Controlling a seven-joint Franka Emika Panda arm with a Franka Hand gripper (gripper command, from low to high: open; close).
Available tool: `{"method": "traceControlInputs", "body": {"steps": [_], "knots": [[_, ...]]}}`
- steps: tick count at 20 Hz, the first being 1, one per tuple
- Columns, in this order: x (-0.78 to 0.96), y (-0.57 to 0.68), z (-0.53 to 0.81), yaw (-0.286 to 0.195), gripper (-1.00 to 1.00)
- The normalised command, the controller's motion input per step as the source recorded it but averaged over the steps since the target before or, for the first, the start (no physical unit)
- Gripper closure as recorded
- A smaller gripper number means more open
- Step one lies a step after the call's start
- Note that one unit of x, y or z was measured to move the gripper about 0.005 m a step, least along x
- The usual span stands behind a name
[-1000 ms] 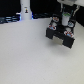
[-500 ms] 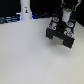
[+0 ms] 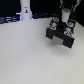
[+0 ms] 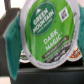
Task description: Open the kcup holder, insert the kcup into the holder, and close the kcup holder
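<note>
**Kid:** Kcup holder [image 3: 61, 36], where is it?

**Me:** From the outside camera, it is the black box on the white surface [image 3: 30, 57], over on that view's right. My pincer [image 3: 65, 21] hangs right above it. A white robot arm's base stands well apart, toward the back. The picture is blurry, but it shows that the box is open.

**Kid:** And the wrist camera?

**Me:** The kcup [image 4: 46, 31] fills it up. I see its green lid, tipped on its edge, gripped in my closed pincer. Below it is the dark box with other little pods [image 4: 75, 55] peeking out.

**Kid:** Are you almost done?

**Me:** I think I am in the middle. The pod is not in yet. Then I must shut the box.
</note>
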Motion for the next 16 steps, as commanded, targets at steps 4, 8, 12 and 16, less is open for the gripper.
{"method": "traceControlInputs", "body": {"steps": [4,8,12,16], "knots": [[0.02,-0.13,-0.01,-0.002,1.00],[0.00,-0.05,-0.03,-0.002,1.00],[0.00,0.03,-0.22,0.005,1.00],[-0.06,0.00,-0.33,0.012,1.00]]}}
